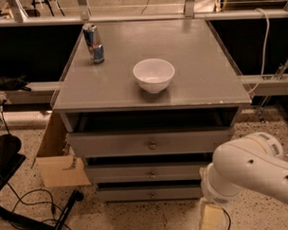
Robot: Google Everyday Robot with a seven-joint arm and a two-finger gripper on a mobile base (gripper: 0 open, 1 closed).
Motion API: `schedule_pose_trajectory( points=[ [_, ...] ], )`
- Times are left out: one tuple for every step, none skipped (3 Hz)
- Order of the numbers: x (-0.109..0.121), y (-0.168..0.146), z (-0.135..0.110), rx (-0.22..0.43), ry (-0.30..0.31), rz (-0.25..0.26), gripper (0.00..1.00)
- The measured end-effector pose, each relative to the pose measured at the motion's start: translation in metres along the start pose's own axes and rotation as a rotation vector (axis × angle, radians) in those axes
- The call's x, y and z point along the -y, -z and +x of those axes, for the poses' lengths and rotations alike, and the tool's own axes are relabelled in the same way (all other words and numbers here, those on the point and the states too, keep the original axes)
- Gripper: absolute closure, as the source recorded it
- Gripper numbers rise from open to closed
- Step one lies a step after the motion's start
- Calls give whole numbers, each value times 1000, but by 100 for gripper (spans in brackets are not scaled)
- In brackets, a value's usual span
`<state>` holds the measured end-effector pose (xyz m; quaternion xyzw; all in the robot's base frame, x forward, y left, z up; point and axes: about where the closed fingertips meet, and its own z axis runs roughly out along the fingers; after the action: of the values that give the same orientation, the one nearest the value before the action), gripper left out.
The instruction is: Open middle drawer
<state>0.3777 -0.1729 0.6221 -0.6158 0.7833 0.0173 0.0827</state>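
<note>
The grey cabinet has three stacked drawers. The middle drawer [122, 173] is a low flat grey front with a small round brass knob [152, 175] at its centre; it sits between the taller top drawer [112, 144] and the narrow bottom drawer [128, 193]. My white arm [250, 172] comes in from the lower right. My gripper [211, 219] is the beige part at the bottom edge, below and right of the middle drawer's knob, apart from it.
A white bowl [153, 74] and a drink can [93, 43] stand on the cabinet top [204, 81]. A cardboard box [58, 160] leans at the cabinet's left. Black cables and a stand [48, 219] lie on the floor at lower left.
</note>
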Motion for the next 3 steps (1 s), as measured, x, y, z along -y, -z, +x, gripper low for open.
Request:
schedule_pose_trajectory(
  points=[
    [2, -7, 4, -29, -52, 9, 0],
    [2, -11, -1, -14, -19, 37, 0],
    [26, -36, -18, 32, 38, 58, 0]
  ],
)
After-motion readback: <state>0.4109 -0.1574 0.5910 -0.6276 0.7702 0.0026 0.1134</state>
